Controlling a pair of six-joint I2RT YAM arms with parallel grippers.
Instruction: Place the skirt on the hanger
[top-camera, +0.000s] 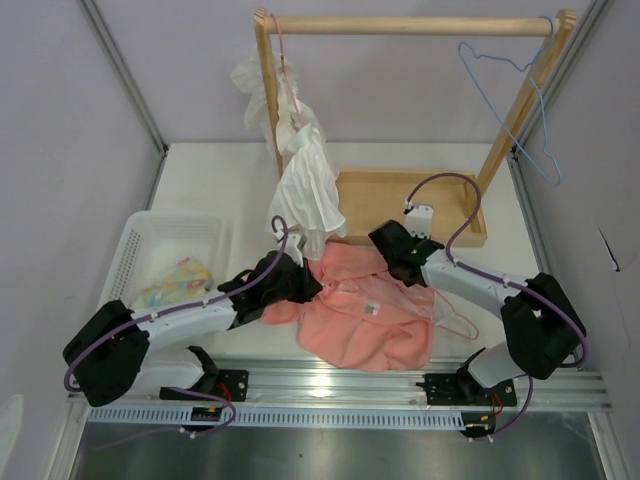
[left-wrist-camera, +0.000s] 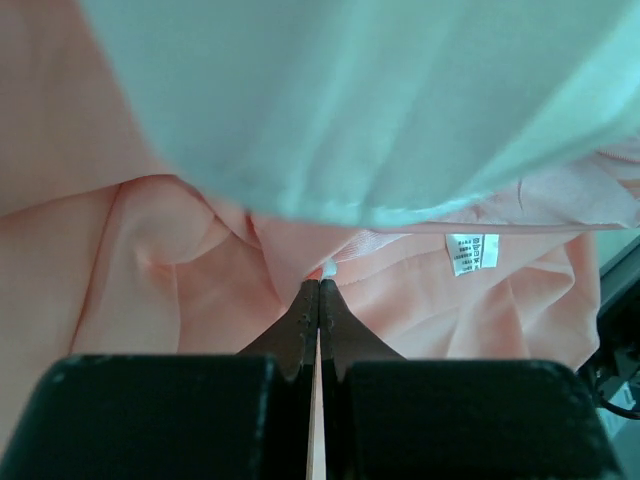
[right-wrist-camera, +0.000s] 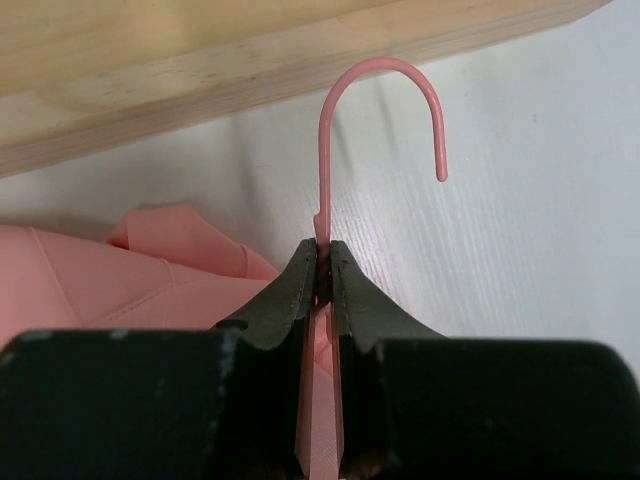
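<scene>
The right end effector is pressed together on the neck of the hanger, just below the hook. In its wrist view the neck rises straight up the middle of the frame. The hook curls over to the right with its open end down, in front of the wooden rack base that crosses the top. In the overhead view the hanger's long axis seems to run from the centre of the frame down and to the right, where a loop of pink wire shows on the white counter just beside the right edge of the skirt. The skirt lies crumpled on the counter in the lower middle of that frame, between the two arms, and hides the rest of the wire. Whether the wire sits inside the fabric or only under it cannot be told. The left end effector is pressed shut on what looks like a fold at the skirt's left edge; a white garment hangs across the top of its wrist view and the skirt's label lies to the right. The bulk of the cloth therefore lies right of the left end effector and lower left of the right one. The left arm is the nearer to the fabric and the right to the wire, so the coming move likely turns on drawing the cloth along the hanger's axis.
</scene>
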